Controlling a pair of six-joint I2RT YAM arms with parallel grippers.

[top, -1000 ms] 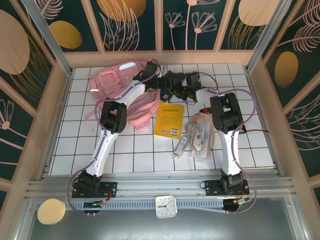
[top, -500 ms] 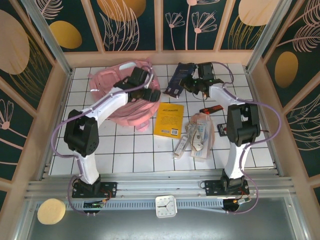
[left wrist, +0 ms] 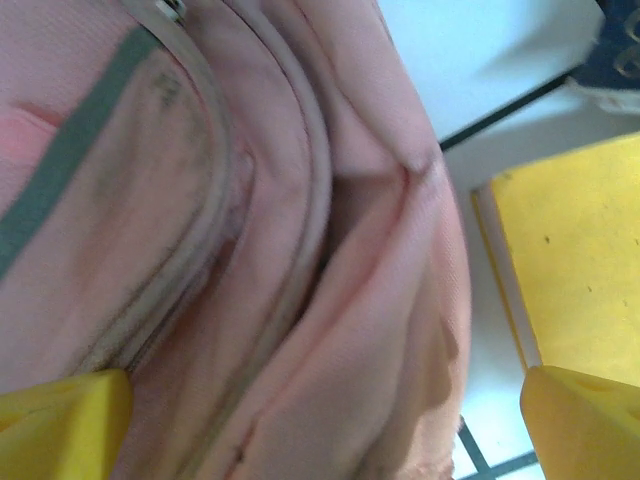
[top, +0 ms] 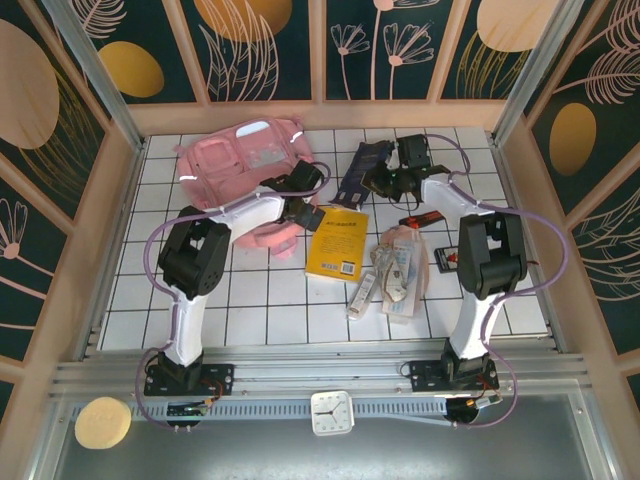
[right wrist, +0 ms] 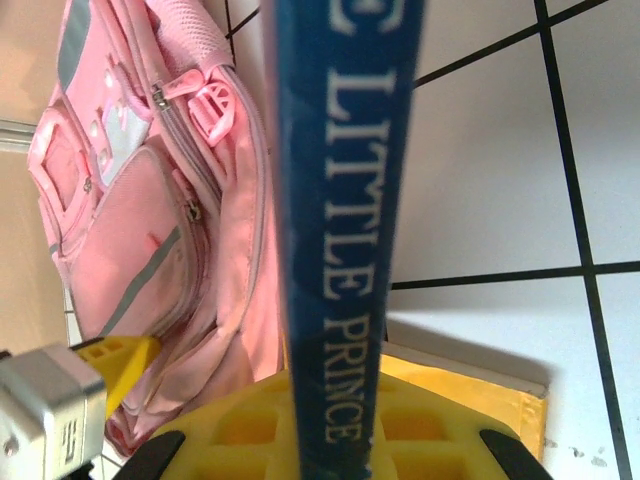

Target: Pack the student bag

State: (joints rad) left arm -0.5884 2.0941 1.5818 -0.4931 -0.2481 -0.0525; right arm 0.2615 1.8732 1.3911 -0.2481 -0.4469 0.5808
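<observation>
Pink student bag (top: 240,165) lies flat, the blue book (top: 362,165) held just right of it

From above: the left gripper (top: 300,208) is spread wide at the bag's right edge, nearer to it than the right gripper (top: 388,180), which is clamped on the book. Left wrist: pink folds lie between the parted fingertips (left wrist: 60,420), nothing grasped. Right wrist: the book's long spine runs straight out from the pads, with the bag to its left, so the book probably has to travel leftward

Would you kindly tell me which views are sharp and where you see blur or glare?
Top external: sharp, with white glare patches on the student bag. Left wrist: very close, fabric soft and blurred. Right wrist: the blue book has readable spine lettering, softer near the lens.
</observation>
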